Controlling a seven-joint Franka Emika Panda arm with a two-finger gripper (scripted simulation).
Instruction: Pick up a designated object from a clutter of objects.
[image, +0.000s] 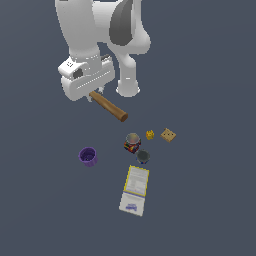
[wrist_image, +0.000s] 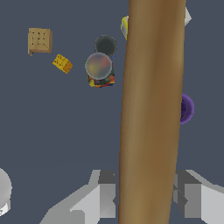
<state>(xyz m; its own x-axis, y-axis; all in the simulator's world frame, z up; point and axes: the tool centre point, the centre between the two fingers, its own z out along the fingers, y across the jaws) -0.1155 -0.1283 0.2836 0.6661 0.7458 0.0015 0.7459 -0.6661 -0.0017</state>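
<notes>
- On the exterior view's left we see the hand (image: 95, 95) clenched on the hammer (image: 108, 107). The brown handle sticks out from under it toward the exterior view's right, and the head is hidden behind the hand.
- In the wrist view the hammer handle (wrist_image: 151, 113) runs lengthwise between the two fingers (wrist_image: 103, 194), which press on it from either side.
- We judge the hammer to be off the surface (image: 210, 200) and well apart from the rest of the clutter, so the pick looks mostly done.
- To do this step well, we would keep the squeeze firm and lift straight and slowly, since the long handle could lever and swing in the hold.
- Below the hammer in the exterior view, the purple cup (image: 88, 156) stands alone.
- Further right, the colourful can (image: 132, 143) and the small dark can (image: 143, 157) stand close together, with the flat box (image: 135, 190) lying just past them.
- Rightmost sit the tiny yellow piece (image: 149, 134) and the tan cube (image: 168, 135), near each other.
- Nothing seems to block a straight lift; all of these lie below the hammer's free end.
</notes>
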